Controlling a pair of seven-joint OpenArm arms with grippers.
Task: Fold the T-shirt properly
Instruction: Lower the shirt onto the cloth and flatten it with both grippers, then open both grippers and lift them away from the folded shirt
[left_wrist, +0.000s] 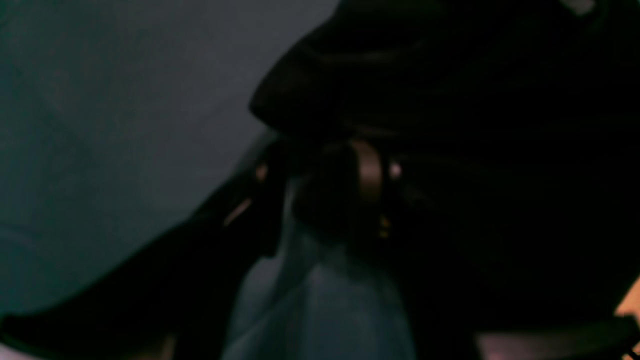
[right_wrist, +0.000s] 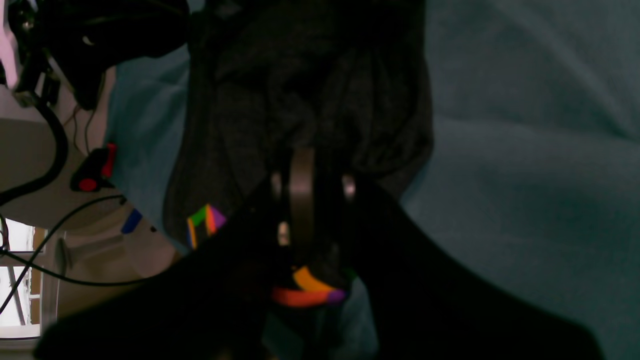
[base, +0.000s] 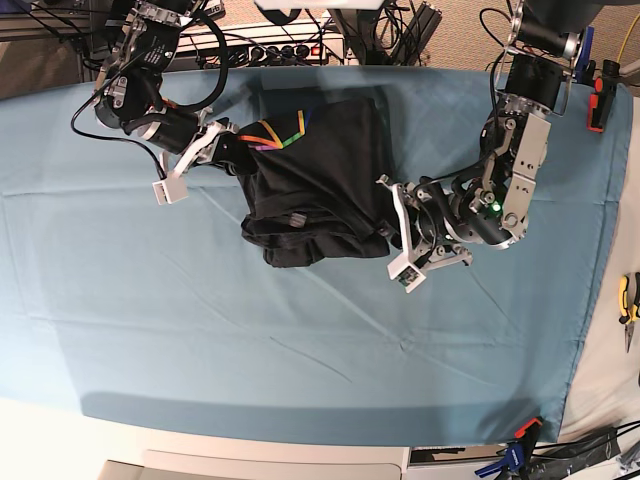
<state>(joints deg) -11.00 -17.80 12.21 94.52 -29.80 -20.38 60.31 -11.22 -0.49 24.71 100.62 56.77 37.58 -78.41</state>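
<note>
The T-shirt (base: 320, 170) lies as a dark, partly folded bundle at the back middle of the teal cloth, with its rainbow collar trim (base: 280, 133) facing the far left. My right gripper (base: 228, 150) is at the collar end and shut on the T-shirt. In the right wrist view, dark knit (right_wrist: 300, 75) bunches at the fingertips (right_wrist: 300, 190) and trim (right_wrist: 305, 295) shows below them. My left gripper (base: 392, 235) stands open at the bundle's right edge. The left wrist view is dark and blurred, with shirt (left_wrist: 450, 75) above a finger (left_wrist: 370, 170).
A teal cloth sheet (base: 300, 350) covers the table. Cables and electronics (base: 280, 45) crowd the back edge. A red-and-black clamp (base: 598, 100) sits at the far right and pliers (base: 628, 300) lie off the cloth's right side. A blue clip (base: 515, 455) holds the front right corner.
</note>
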